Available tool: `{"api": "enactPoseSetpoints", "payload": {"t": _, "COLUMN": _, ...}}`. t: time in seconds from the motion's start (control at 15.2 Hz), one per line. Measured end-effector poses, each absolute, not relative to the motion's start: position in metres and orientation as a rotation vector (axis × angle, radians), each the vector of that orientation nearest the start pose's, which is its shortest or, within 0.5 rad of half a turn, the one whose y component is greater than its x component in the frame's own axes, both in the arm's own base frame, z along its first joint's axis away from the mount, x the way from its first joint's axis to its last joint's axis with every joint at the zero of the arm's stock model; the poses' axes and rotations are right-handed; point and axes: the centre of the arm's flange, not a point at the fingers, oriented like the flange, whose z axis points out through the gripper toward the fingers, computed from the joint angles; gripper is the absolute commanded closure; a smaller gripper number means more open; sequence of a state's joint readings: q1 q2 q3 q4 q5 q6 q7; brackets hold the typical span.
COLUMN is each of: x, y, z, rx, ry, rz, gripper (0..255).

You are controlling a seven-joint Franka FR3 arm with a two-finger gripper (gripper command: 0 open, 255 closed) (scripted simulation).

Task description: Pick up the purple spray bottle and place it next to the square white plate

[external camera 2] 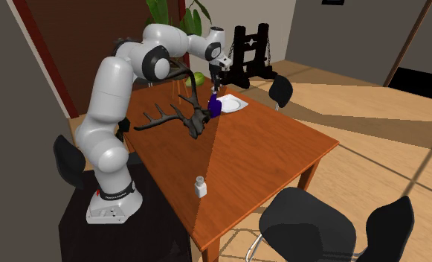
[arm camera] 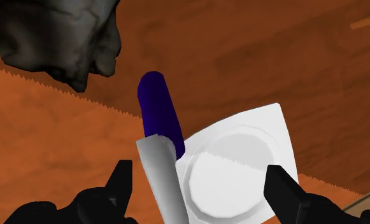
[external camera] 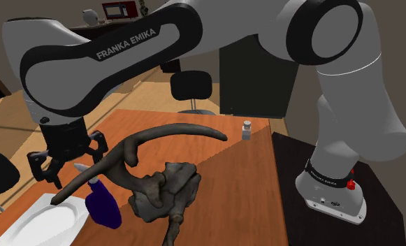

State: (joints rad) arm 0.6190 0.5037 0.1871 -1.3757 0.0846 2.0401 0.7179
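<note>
The purple spray bottle stands upright on the wooden table, its pale grey spray head on top. It is just beside the edge of the square white plate, on that plate's right in the shoulder view. Whether bottle and plate actually touch, I cannot tell. On the bottle's other side, close by, sits a dark animal skull with long curving antlers, so the bottle stands between plate and skull.

Directly above the bottle hangs the black gripper, pointing down at it. Its fingers are spread well apart. In the wrist view the grey spray head rises between them without either finger touching it, so nothing is held.

Farther along the table, well apart from the bottle, a small white bottle with a grey cap stands near the table's edge on the stand's side. The white arm arches over the skull from its dark stand at the near end of the table. Black chairs stand around the table, and a leafy plant rises behind it at the far end in the second exterior view.
</note>
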Motion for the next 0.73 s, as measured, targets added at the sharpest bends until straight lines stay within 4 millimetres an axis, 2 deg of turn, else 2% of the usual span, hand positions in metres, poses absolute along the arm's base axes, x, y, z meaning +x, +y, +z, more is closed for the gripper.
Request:
{"api": "enactPoseSetpoints", "payload": {"t": 0.13, "x": 0.513, "y": 0.503, "z": 0.446, "rx": -2.905, "ry": -0.037, "rz": -0.011, "gripper": 0}}
{"api": "enactPoseSetpoints", "payload": {"t": 0.46, "x": 0.513, "y": 0.493, "z": 0.489, "rx": -2.904, "ry": -0.037, "rz": -0.012, "gripper": 0}}
{"api": "enactPoseSetpoints", "payload": {"t": 0.73, "x": 0.513, "y": 0.492, "z": 0.494, "rx": -2.905, "ry": -0.037, "rz": -0.011, "gripper": 0}}
